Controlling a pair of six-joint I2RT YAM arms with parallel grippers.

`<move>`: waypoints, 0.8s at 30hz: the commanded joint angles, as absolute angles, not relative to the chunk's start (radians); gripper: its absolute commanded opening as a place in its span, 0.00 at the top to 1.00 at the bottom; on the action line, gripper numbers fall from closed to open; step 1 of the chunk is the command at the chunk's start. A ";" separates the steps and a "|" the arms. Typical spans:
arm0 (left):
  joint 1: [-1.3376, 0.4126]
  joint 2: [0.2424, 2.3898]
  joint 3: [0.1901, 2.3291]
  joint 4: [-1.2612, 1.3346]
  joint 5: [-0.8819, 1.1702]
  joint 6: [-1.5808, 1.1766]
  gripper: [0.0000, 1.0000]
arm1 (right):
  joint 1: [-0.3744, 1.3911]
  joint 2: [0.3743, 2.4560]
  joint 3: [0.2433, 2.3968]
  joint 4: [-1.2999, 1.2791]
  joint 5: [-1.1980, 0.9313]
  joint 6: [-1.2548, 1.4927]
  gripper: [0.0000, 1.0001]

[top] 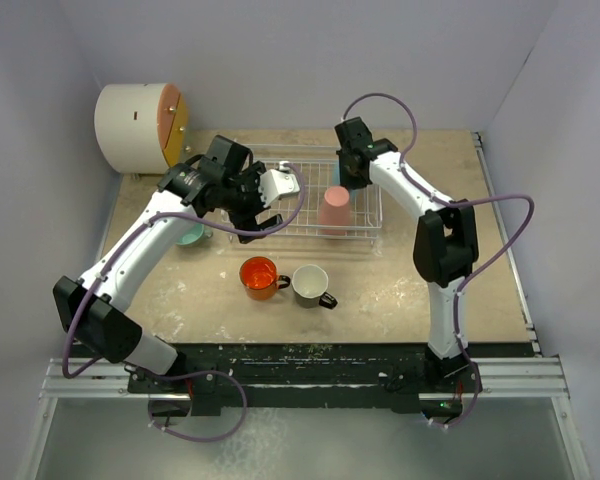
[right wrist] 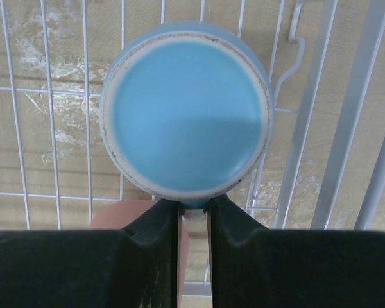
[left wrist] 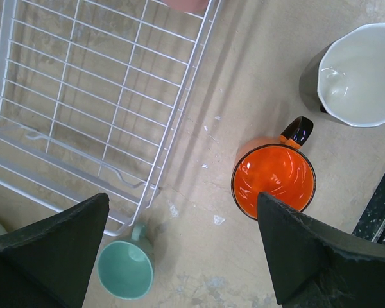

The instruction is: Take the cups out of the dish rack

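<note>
In the right wrist view the light blue mug [right wrist: 186, 106] stands upside down in the white wire dish rack [right wrist: 353, 128]. My right gripper [right wrist: 194, 215] is shut on its handle, at the rack's back right [top: 350, 180]. The pink tumbler [top: 333, 209] stands inverted in the rack [top: 300, 222], just in front of that gripper. My left gripper [left wrist: 183, 256] hangs open and empty over the table by the rack's front left corner [left wrist: 83, 96]. On the table stand the teal-green mug [left wrist: 125, 269], the orange mug [left wrist: 273, 179] and the white mug with a black handle [left wrist: 359, 74], all upright.
A white drum with an orange-yellow face [top: 140, 127] lies at the back left corner. Grey walls close in the table on three sides. The orange mug [top: 259, 275] and white mug [top: 311, 284] sit side by side in front of the rack.
</note>
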State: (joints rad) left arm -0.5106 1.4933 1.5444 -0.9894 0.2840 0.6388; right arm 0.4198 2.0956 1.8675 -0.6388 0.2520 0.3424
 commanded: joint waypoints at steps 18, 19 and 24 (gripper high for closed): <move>-0.503 1.419 1.516 -0.798 0.248 0.695 0.01 | 0.430 1.861 2.075 -0.651 0.156 0.323 1.00; -0.503 1.411 1.508 -0.769 0.240 0.713 0.01 | 0.430 1.839 2.070 -0.661 0.090 0.349 1.00; -0.503 1.321 1.398 -0.587 0.247 0.909 0.01 | 0.429 1.701 1.965 -0.611 -0.198 0.495 1.00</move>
State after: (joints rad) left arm -0.5106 1.4227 1.4693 -0.7822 0.2440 0.7315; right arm 0.4206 1.8553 2.0056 -0.7036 0.0719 0.3698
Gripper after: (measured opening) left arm 0.992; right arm 0.190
